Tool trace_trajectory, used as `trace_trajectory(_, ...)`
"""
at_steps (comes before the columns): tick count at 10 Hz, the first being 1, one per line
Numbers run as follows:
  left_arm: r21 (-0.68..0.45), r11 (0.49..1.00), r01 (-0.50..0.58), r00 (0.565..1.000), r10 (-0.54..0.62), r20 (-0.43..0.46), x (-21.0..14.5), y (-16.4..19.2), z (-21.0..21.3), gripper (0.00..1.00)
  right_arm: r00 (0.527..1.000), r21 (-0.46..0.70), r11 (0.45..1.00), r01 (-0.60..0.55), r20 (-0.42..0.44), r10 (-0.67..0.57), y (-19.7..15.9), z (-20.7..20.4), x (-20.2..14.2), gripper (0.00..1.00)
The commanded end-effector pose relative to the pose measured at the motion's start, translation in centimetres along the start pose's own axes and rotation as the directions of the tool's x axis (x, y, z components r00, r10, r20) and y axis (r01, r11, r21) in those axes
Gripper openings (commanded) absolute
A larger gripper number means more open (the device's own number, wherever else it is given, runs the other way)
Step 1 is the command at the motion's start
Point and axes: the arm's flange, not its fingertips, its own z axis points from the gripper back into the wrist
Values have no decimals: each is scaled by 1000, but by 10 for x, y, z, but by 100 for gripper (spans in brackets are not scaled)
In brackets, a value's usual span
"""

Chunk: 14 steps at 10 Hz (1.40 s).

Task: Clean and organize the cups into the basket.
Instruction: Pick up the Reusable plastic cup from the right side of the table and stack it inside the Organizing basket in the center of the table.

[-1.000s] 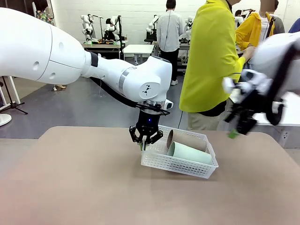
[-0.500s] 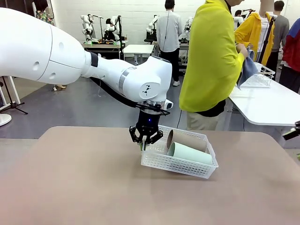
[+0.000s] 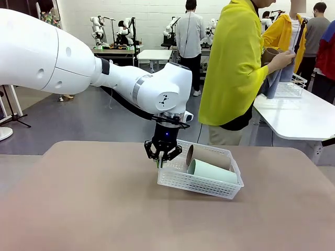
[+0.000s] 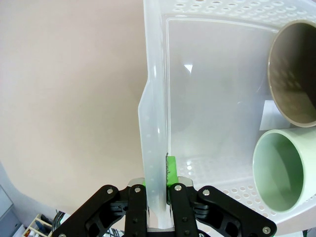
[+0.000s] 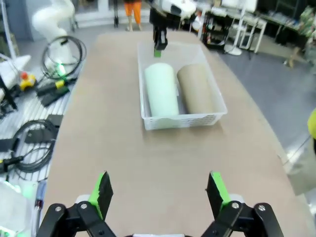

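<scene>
Yellow-clad person (image 3: 235, 68) stands beyond the table (image 3: 94, 209) as my left hand (image 3: 160, 162) clamps the basket (image 3: 199, 184) wall, right hand (image 5: 159, 190) agape, two cups (image 3: 212, 171) inside.

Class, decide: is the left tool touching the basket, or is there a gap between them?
Touching. The left wrist view shows the left tool shut on the side wall of the basket, clamping it from both sides.

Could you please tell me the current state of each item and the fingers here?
White perforated plastic basket: rim clamped at one end.
Pale mint green tumbler: lying on its side in basket.
Brown cardboard-coloured tumbler: on its side in basket.
Left fingers: shut on basket rim.
Right fingers: open, empty.
</scene>
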Motion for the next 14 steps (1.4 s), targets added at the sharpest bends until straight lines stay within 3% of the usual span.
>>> trace_trajectory(1,-12,1000,3,1000,-3,5,-3,3,-1,0,998,1,1000,-28,-48,28,8,0,14,100)
trace_trajectory(14,-12,1000,3,1000,-3,5,-3,3,-1,0,998,1,1000,-28,-48,28,8,0,14,100)
